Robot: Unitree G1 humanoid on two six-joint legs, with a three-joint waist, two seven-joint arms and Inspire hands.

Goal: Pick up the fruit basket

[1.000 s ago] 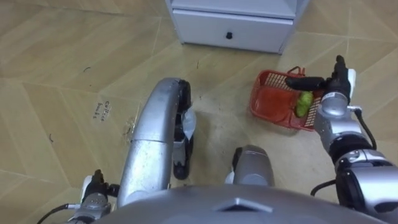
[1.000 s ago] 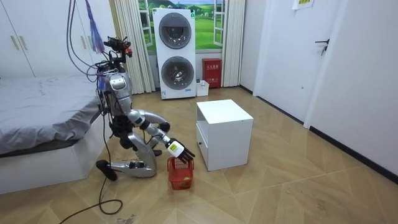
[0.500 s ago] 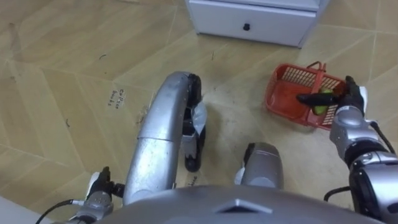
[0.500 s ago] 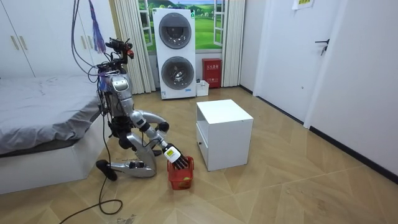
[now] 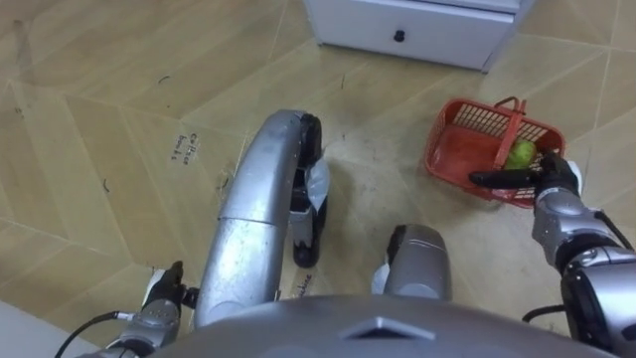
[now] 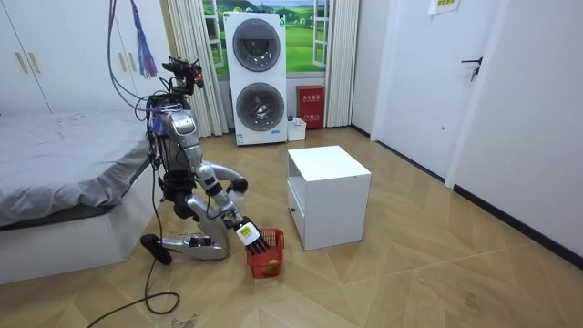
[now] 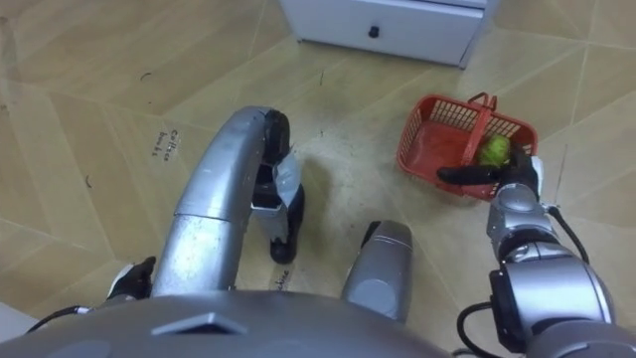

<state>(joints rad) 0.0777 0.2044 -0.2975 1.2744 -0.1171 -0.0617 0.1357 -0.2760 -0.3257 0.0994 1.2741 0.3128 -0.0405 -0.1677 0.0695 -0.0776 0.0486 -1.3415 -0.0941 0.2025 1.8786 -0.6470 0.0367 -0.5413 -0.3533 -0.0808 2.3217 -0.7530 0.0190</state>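
The right hand (image 5: 539, 179) is holding straight fingers along the basket's (image 5: 459, 147) near rim. The left hand (image 5: 164, 290) is hanging near left.

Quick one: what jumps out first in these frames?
A red basket on the wood floor before the white cabinet, a green fruit inside. The robot's right hand reaches to its near rim with fingers straight, nothing gripped yet. In the room view the robot kneels beside the bed.

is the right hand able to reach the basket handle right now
Probably yes: the right hand, fingers straight, is at the near rim of the red basket, and its handle arches just beyond, nothing between.
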